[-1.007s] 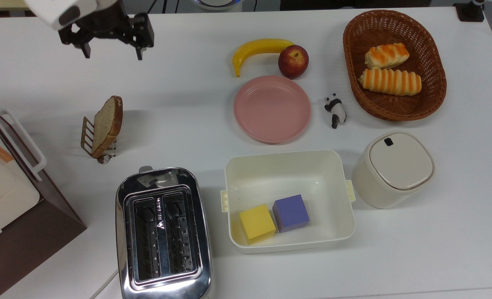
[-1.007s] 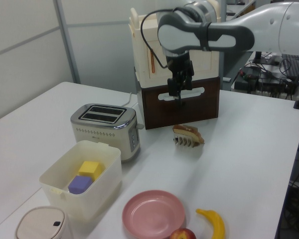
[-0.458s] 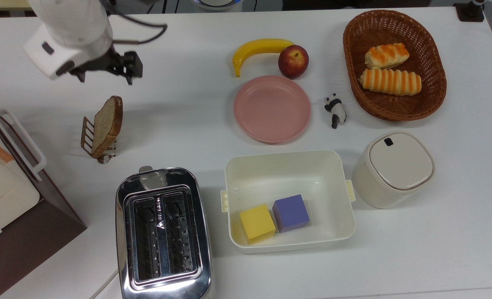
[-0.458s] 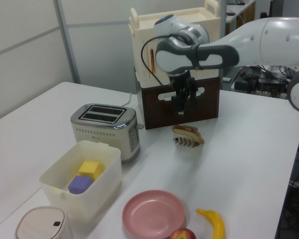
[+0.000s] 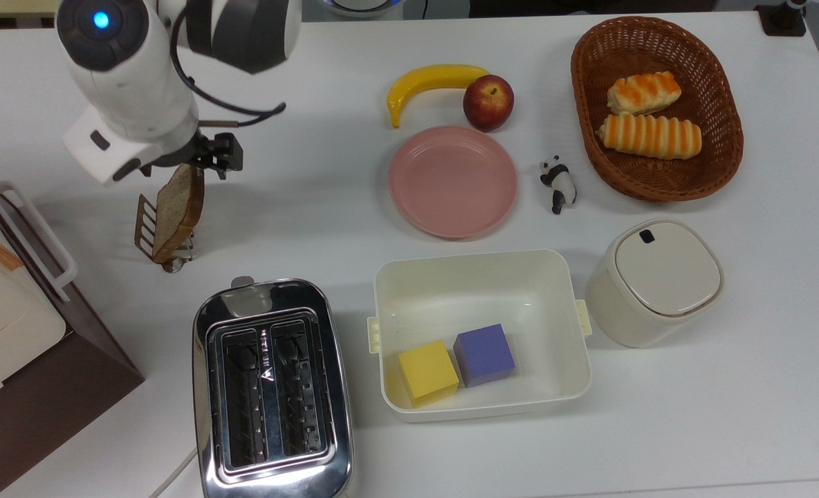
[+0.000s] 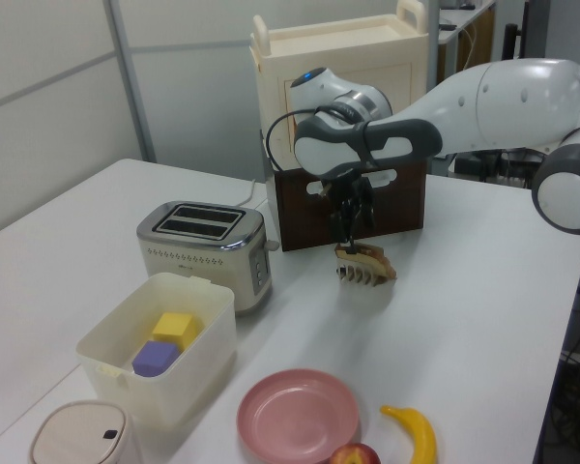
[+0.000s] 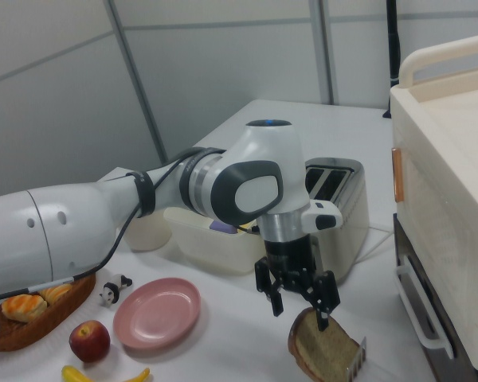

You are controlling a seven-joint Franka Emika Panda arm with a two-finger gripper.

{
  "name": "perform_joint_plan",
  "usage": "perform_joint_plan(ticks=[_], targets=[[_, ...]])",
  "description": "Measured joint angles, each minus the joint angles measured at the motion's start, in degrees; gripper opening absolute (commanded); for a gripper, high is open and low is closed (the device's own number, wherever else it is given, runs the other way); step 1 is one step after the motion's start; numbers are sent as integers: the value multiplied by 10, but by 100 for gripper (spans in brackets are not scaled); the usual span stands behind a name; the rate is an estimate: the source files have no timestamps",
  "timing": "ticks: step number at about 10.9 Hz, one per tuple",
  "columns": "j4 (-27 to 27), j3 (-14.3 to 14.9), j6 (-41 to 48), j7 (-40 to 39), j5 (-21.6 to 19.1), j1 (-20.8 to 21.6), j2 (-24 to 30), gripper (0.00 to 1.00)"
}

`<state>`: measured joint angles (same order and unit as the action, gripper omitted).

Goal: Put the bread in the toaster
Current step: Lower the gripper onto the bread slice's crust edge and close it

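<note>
Hovering just above the bread [image 7: 325,351], which is leaning upright in a small rack [image 5: 148,227] at the left of the top view, the gripper [image 7: 299,305] is holding its fingers spread and empty. For a good grasp, I judge, it should be straddling the rounded top edge before closing; the toaster [image 5: 271,391] is waiting near, at the lower left of the top view.

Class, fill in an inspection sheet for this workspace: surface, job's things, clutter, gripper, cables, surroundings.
Surface: white table.
Job's things: bread upright in rack; toaster slots free.
Clutter: banana, apple, plate, panda, basket with two rolls, tub with two cubes, lidded bin.
Gripper: open, over the bread.
Cables: toaster cord; arm cable.
Surroundings: wall panels; cream box on brown base.
</note>
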<state>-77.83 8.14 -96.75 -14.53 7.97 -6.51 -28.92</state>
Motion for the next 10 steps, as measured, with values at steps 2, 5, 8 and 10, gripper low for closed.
perform_joint_plan(ticks=[2, 5, 8, 10], targets=[[-8, 0, -9, 0, 22, 0, -5, 61], [-19, 0, -20, -2, 26, 0, -7, 41], [-18, 0, -20, -11, 26, 0, -6, 37], [-15, 0, -20, -11, 28, 0, 2, 34]])
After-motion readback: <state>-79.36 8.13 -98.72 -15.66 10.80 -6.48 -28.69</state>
